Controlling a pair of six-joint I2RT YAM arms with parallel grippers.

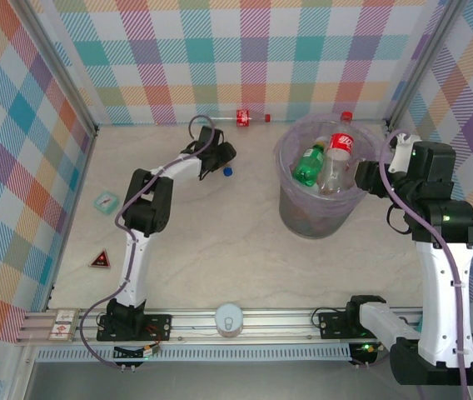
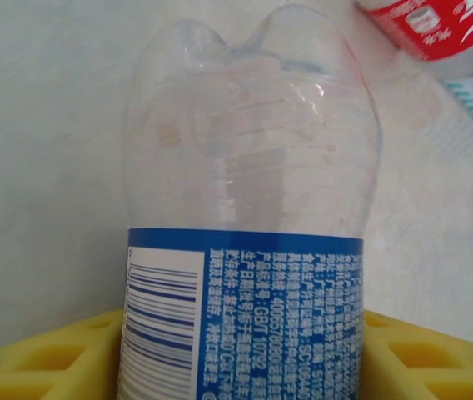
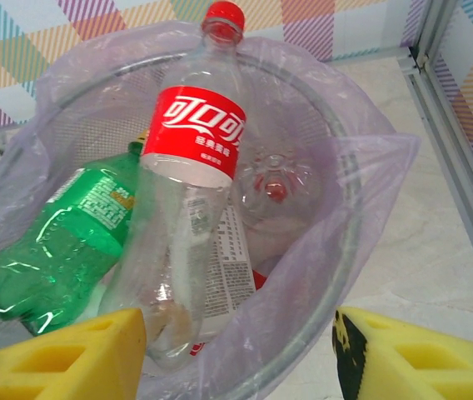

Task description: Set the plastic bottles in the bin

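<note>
Robot lab test cell: checked backdrop walls (image 1: 220,58), aluminium rail (image 1: 286,320), bare tabletop (image 1: 220,242)

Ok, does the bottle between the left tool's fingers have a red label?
No, the bottle between the fingers of the left tool carries a blue label with white print.

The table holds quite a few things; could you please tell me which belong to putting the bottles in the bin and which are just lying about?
Part of the job:
- bin
- green bottle and red-capped bottle, both already in it
- back-wall bottle
- blue-labelled bottle

Just lying about:
- teal packet
- red triangle
</note>
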